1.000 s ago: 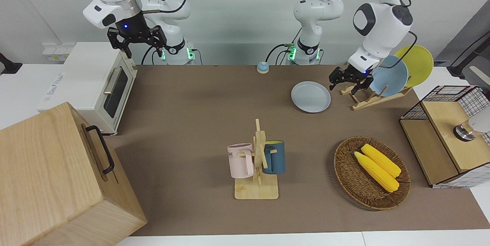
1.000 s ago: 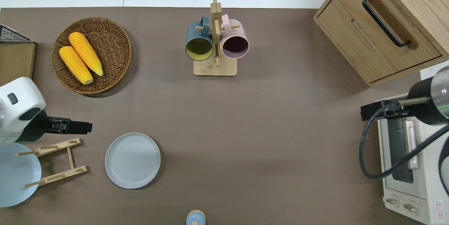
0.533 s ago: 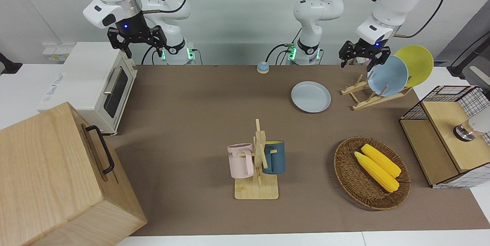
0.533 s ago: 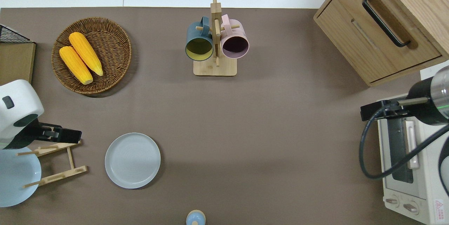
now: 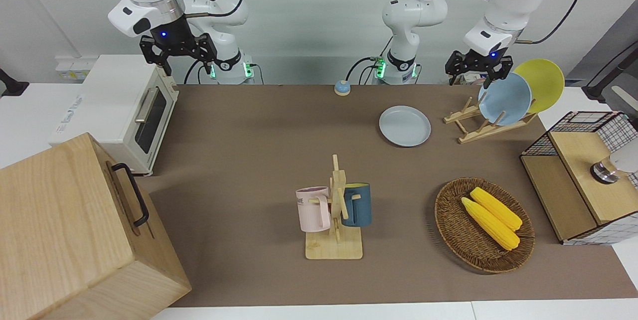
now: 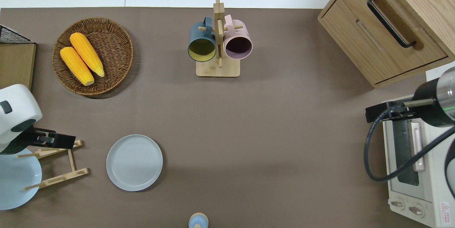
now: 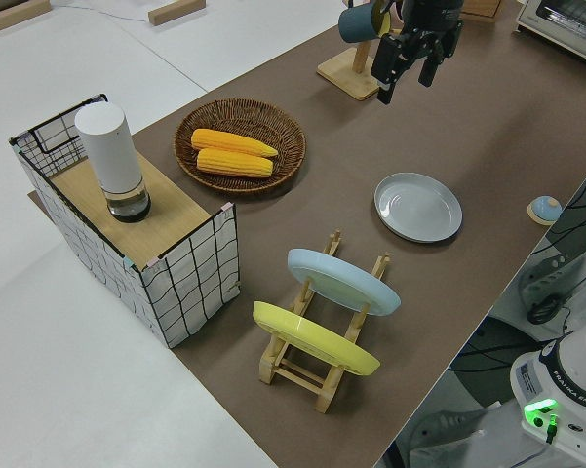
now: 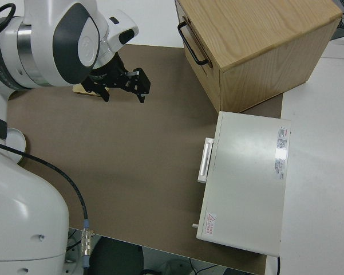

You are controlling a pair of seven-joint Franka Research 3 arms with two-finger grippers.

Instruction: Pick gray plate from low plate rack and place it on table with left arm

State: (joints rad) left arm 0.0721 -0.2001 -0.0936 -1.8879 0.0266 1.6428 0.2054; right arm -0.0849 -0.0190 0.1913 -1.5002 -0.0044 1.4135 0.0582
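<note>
The gray plate lies flat on the brown table, beside the low plate rack, toward the right arm's end from it. It also shows in the overhead view and the left side view. My left gripper is open and empty, up in the air. In the overhead view it is over the rack's end nearest the gray plate. The right gripper is open and parked.
A light blue plate and a yellow plate stand in the rack. A mug stand, a basket of corn, a wire crate, a toaster oven and a wooden cabinet stand around the table.
My left gripper has risen a little and drawn back over the rack's end. The gray plate stays flat on the table. The right arm has not moved.
</note>
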